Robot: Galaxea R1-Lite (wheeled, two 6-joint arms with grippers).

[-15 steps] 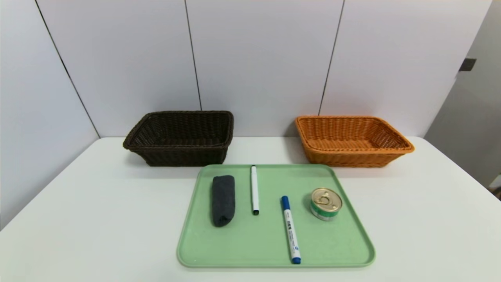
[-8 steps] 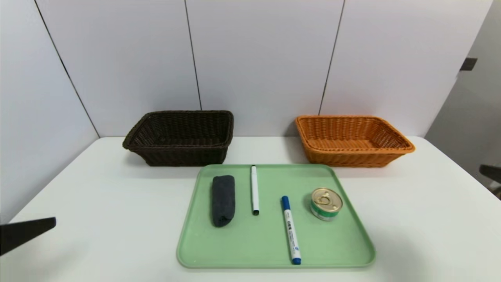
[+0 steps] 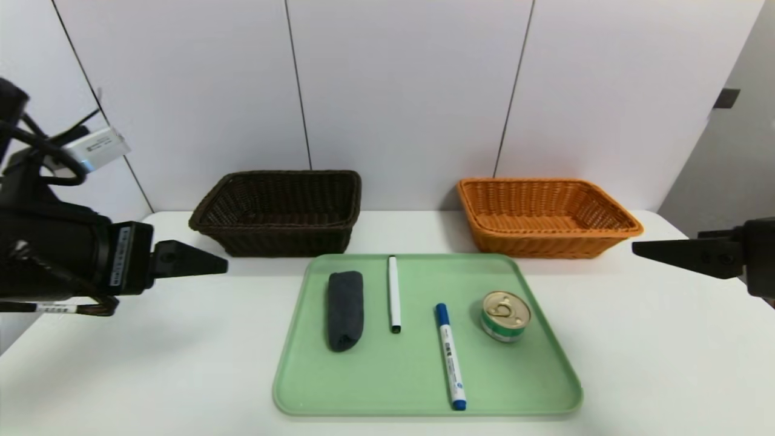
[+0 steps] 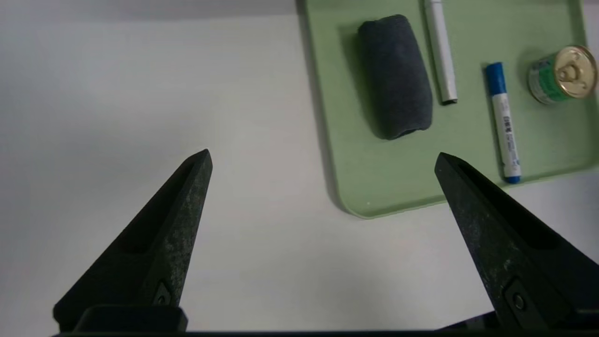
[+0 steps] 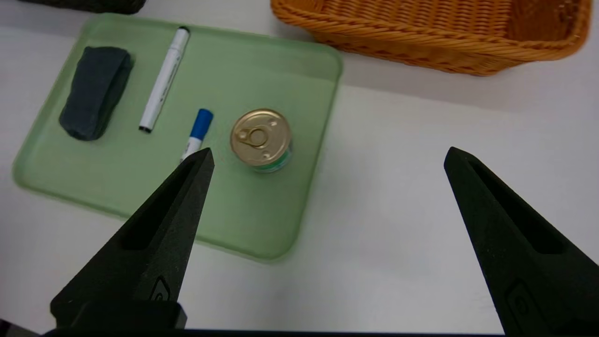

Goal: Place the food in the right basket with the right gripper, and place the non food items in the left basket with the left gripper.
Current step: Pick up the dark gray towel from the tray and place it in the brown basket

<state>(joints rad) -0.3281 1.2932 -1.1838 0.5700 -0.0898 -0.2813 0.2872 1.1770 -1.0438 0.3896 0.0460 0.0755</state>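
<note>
White counter (image 3: 151,363) carries everything. Green tray (image 3: 387,387) sits front-centre, long side running left to right. Behind it, against the wall panels: dark brown basket (image 3: 278,212) at back left, orange basket (image 3: 545,215) at back right, well apart from each other, each just beyond a rear corner of the tray. Nothing visible inside either.

Left gripper (image 3: 206,261) comes in from the left edge, above the counter in front of the dark basket and left of the tray, holding nothing. Left wrist view shows its fingers (image 4: 173,234) spread wide, with bare counter and the tray's near-left corner between them. Right gripper (image 3: 654,251) comes in from the right edge, beside the orange basket's right end, clear of the tray, also holding nothing; fingers (image 5: 164,234) wide apart in its wrist view.

On the tray, left to right (all four lying separate, none touching):
- folded dark grey cloth (image 3: 345,309), left side
- slim white marker (image 3: 394,292), black tip toward the front, just right of the cloth
- blue-capped marker (image 3: 450,354), cap toward the back, reaching nearly to the tray's front rim
- tin can (image 3: 505,315), upright, gold pull-ring lid up, green-and-white label, right side of the tray
</note>
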